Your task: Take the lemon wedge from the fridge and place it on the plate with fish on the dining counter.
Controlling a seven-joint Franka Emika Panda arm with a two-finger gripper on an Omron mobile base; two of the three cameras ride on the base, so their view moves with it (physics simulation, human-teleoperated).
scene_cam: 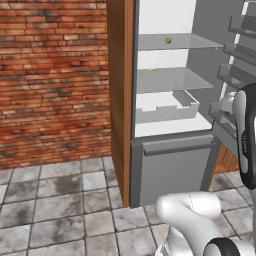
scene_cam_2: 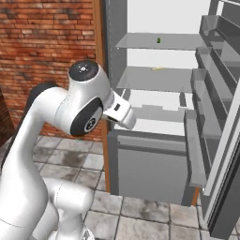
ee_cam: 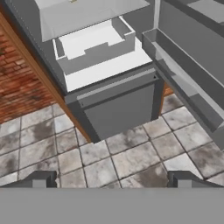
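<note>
Grey steel fridge (scene_cam: 170, 165) standing open beside a red brick wall (scene_cam: 52, 75), framed on its hinge-free side by a brown wooden panel (scene_cam: 120, 100). White interior with glass shelves; door (scene_cam_2: 220, 117) swung out to the right, carrying grey door bins (scene_cam_2: 206, 89). On the upper glass shelf (scene_cam: 175, 42), a small green item (scene_cam: 168, 40), too small to name with certainty; seen also in the right base view (scene_cam_2: 159, 41). On the middle glass shelf (scene_cam: 172, 80), a thin pale yellow-green sliver (scene_cam: 152, 69), most likely the lemon wedge, lying toward the back left of the shelf; seen also in the right base view (scene_cam_2: 158, 68) and at the very top edge of the hand view (ee_cam: 73, 1). Below it, an open-topped white-grey drawer (scene_cam: 165, 107) resting on the lowest white ledge. Under the fresh compartment, a closed grey freezer drawer (ee_cam: 118, 109). Floor of grey stone tiles (scene_cam: 55, 210) in front. White arm (scene_cam_2: 70, 117) raised before the fridge, hand outside the cabinet and well apart from the shelves, angled down toward the lower part of the fridge and the floor. Gripper (ee_cam: 112, 179) spread wide, with its two dark fingertips (ee_cam: 41, 178) far apart at the bottom of the hand view and nothing between them.
</note>
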